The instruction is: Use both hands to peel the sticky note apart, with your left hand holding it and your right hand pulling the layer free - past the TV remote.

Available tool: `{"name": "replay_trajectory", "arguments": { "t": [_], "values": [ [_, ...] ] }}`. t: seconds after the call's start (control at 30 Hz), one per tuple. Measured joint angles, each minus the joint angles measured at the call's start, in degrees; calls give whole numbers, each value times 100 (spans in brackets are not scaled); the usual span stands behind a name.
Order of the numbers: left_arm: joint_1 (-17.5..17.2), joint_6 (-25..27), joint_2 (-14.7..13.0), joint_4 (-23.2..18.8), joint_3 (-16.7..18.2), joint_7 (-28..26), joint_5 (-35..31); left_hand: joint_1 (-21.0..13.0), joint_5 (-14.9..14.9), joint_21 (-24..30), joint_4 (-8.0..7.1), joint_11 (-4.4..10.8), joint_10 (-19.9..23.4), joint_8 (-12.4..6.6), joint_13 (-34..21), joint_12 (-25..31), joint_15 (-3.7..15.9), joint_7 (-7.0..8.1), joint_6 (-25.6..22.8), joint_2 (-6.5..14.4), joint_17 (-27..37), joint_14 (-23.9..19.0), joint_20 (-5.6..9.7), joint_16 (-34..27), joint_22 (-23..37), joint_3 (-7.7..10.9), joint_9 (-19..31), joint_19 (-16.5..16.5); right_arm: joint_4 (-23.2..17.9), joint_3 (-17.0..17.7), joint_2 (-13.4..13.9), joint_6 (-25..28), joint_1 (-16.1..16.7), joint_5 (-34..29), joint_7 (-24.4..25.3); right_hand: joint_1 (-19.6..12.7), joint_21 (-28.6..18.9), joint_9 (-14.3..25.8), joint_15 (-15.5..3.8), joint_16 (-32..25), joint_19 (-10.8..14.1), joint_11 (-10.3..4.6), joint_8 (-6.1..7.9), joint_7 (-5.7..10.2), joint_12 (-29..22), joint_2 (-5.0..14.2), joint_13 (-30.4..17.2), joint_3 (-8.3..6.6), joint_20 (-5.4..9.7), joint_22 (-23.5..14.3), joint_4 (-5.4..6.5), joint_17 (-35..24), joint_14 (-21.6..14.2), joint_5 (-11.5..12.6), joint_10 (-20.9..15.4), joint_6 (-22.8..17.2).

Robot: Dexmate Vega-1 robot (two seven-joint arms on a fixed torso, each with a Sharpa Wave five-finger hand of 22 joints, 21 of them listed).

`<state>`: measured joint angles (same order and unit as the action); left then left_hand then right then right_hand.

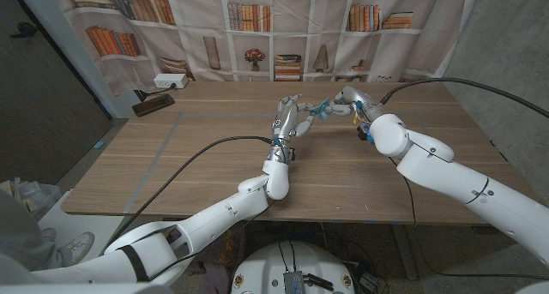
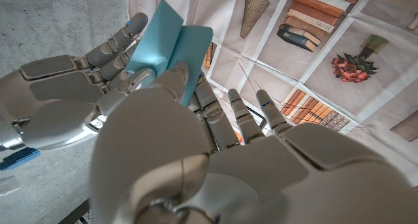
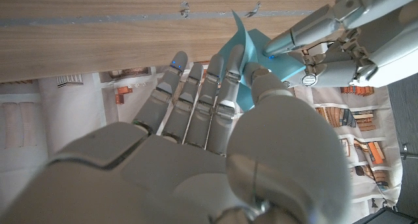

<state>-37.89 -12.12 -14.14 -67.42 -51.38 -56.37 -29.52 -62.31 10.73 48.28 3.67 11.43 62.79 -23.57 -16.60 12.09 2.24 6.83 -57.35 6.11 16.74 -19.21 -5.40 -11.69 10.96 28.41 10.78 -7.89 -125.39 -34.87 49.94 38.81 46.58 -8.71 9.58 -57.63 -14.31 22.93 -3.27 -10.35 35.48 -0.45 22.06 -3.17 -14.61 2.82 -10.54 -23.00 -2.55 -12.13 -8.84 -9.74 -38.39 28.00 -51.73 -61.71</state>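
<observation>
Both hands, left hand (image 1: 289, 116) and right hand (image 1: 350, 99), we find pinching the blue sticky note (image 1: 323, 109) above the wooden table (image 1: 206, 165), fingers clamped on its layers

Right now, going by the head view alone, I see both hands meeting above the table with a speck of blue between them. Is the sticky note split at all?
Observer: Yes. In the left wrist view the sticky note is open in a V, with two blue sheets spreading from a shared edge.
Operator: Does the left hand have a real grip?
Observer: The left hand has its thumb pressed on one sheet, with its fingers behind it.
Operator: And the right?
Observer: In the right wrist view the right hand pinches the other sheet between thumb tip and fingertips.
</observation>
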Motion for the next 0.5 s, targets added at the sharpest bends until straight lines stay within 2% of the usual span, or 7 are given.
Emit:
{"name": "replay_trajectory", "arguments": {
  "t": [0.13, 0.4, 0.5],
  "values": [
    [-34, -5, -28, -53, 10, 1, -1, 16, 13, 0, 6, 0, 0, 0, -5, -14, 0, -8, -9, -15, -26, 0, 33, -22, -5, 6, 18, -9, 61, -61, -44, 119, -65, -105, 4, 22, 0, 29, 0, 0, 0, 1, 2, 0, 0, -23, 0, 0, 0, 0, 0, 0, 0, 40, 1, 0],
    [-133, -16, -90, -219, 83, -35, -2, 32, 14, 0, 6, 2, 3, -1, -32, 14, 17, -7, -10, 1, -53, -30, 221, -73, -58, 6, 31, 145, 219, -146, -131, 262, -162, -230, 16, 41, -32, 85, 0, 0, -33, 22, 4, 12, 0, -4, -30, 0, 32, -27, 0, 0, 0, 84, -19, 15],
    [-176, -38, -100, -295, 123, -75, -2, 77, 14, 0, 6, 3, 4, -1, -33, 27, 11, 13, -31, -29, -79, -55, 205, -73, -58, 6, 31, 170, 270, -171, -153, 314, -189, -265, 17, 45, -32, 115, 0, 0, -33, 22, 25, 21, 0, 0, -31, -16, 32, -27, 16, 0, 0, 106, -19, 24]
  ]
}}
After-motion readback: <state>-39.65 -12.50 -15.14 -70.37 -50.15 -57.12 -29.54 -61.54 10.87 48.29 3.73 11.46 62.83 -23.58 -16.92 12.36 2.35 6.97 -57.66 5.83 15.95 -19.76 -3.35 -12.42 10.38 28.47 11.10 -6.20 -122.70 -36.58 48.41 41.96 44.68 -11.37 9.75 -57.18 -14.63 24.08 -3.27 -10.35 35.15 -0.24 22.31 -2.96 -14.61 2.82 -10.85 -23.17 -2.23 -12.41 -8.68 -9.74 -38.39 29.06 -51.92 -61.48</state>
